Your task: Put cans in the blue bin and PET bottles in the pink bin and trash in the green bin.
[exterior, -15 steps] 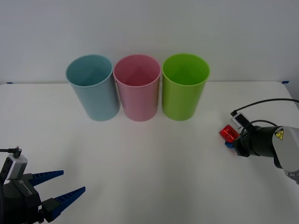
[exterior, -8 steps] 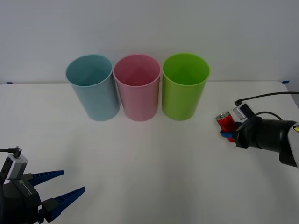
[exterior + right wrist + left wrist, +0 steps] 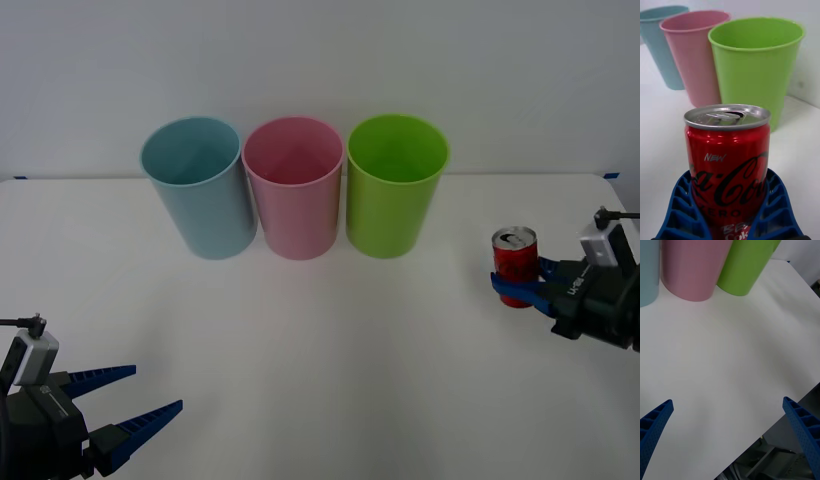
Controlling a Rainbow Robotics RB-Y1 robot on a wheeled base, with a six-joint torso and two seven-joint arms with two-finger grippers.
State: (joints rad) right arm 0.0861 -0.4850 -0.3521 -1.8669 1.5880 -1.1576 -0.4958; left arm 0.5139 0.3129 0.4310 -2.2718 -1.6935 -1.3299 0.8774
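Observation:
At the table's right side, my right gripper (image 3: 518, 285) is shut on a small red can (image 3: 514, 265) with a silver top, which it holds upright. In the right wrist view the can (image 3: 728, 165) sits between the blue ribbed fingers (image 3: 681, 210). Across the back stand three tall bins in a row: the blue bin (image 3: 198, 187) on the left, the pink bin (image 3: 295, 187) in the middle and the green bin (image 3: 395, 185) nearest the can. My left gripper (image 3: 128, 404) rests open at the near left corner, holding nothing.
The white table (image 3: 320, 350) is bare between the bins and both arms. A pale wall rises behind the bins. In the left wrist view the pink bin (image 3: 692, 266) and green bin (image 3: 747, 262) stand far off, and the table edge (image 3: 763, 431) runs close by.
My right gripper has lifted the can from lying tipped on the table and turned it upright, moving slightly right. The left arm has not moved.

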